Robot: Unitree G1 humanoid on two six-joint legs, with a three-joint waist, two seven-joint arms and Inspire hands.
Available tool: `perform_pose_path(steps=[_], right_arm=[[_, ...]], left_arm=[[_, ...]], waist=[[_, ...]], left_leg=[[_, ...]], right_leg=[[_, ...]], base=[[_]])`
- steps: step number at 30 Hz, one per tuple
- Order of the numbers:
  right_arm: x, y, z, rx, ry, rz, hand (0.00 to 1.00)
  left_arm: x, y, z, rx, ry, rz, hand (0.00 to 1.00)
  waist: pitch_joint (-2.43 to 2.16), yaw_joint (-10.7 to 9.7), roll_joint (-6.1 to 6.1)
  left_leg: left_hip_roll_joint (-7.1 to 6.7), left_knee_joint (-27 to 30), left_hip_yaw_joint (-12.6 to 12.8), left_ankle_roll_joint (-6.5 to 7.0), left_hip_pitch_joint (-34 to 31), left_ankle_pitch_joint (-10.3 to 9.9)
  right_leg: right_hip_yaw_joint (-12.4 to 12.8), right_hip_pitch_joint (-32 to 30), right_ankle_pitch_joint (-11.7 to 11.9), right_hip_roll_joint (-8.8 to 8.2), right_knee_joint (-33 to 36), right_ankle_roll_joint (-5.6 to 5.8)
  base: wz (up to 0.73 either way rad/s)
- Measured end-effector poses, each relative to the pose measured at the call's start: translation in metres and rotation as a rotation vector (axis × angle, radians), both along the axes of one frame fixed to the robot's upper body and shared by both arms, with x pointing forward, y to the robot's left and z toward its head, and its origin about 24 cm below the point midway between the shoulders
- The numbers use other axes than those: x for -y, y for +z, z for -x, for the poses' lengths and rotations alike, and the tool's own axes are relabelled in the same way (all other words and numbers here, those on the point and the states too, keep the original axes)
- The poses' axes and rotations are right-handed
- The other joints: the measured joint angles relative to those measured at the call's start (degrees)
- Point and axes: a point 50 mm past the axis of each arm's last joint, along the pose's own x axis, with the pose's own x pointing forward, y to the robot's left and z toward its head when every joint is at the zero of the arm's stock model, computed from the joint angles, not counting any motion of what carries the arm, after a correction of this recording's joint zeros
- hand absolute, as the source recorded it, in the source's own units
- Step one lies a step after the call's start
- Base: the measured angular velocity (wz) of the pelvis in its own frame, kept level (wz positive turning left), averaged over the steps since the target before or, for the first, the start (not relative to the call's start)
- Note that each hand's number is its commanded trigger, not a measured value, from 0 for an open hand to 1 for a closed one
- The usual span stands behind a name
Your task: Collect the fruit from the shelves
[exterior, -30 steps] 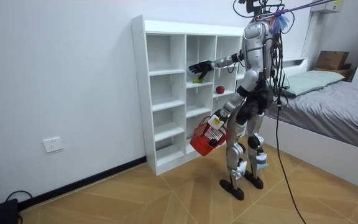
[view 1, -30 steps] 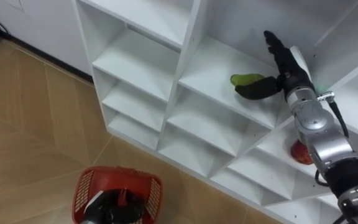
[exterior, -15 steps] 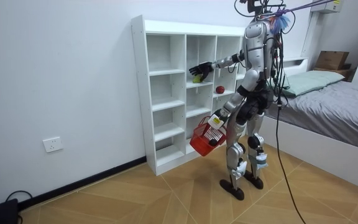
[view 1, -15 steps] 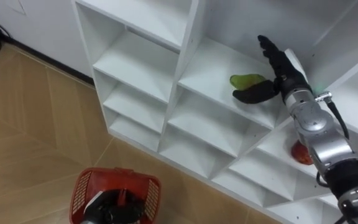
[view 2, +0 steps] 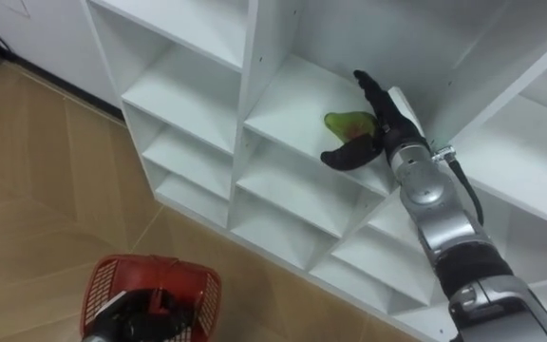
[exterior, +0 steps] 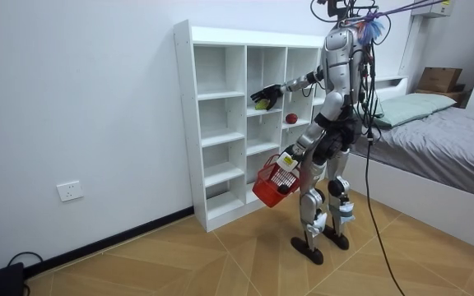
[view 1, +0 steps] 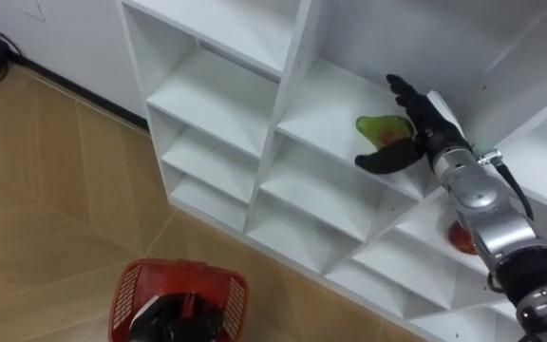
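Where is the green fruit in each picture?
Left eye view: green pear-shaped fruit in the white shelf unit, upper right of centre, by the right hand.
Right eye view: upper middle.
Room view: middle column, upper part.
Shared landmark: the red plastic basket lower down.

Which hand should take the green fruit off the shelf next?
Right. The right hand is inside that compartment, open, thumb and fingers flanking the green fruit; the left hand is low, carrying the red basket.

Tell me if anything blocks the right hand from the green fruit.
Nothing visible does. The open right hand flanks the green fruit inside the same shelf compartment, thumb on its near side, fingers beyond.
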Motion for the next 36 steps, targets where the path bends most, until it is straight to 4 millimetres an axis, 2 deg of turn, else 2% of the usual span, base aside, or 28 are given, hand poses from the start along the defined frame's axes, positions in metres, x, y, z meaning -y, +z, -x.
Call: perform_pose_path(steps=[14, 20, 31, 36], right_arm=[[-0.0009, 0.0024, -0.002, 0.011, 0.021, 0.052, 0.0], [-0.0014, 0.0077, -0.0053, 0.043, 0.019, 0.073, 0.0], [0.0007, 0.0071, -0.0048, 0.053, 0.007, 0.097, 0.0], [0.0028, 0.0034, -0.0035, 0.037, 0.0, 0.106, 0.0]], left_arm=[[0.0018, 0.0013, -0.0033, 0.008, -0.016, 0.019, 1.0], [0.0025, 0.0026, -0.0069, 0.017, -0.022, 0.019, 1.0], [0.0035, 0.0029, -0.0083, 0.019, -0.032, 0.011, 1.0], [0.006, 0.0024, -0.0083, 0.017, -0.04, 0.015, 1.0]], waist=[[0.22, 0.08, 0.0], [0.49, -0.16, 0.21], [0.52, -0.07, 0.47], [0.51, 0.51, 1.08]], left_leg=[[0.08, 0.05, 0.22, 0.0, -0.94, 0.0], [0.16, 0.53, 0.36, -0.01, -2.34, 0.03], [0.08, 0.59, 0.23, 0.08, -3.08, 0.21], [0.07, 0.5, 0.19, 0.12, -3.08, 0.26]], right_leg=[[0.44, -0.94, 0.0, 0.08, 0.02, 0.0], [0.83, -2.23, 0.02, 0.17, 0.14, -0.02], [0.68, -3.27, 0.02, -0.03, 0.9, -0.01], [0.71, -3.38, 0.02, -0.07, 0.96, -0.01]], base=[[0.0], [-0.02], [0.0], [-0.01]])
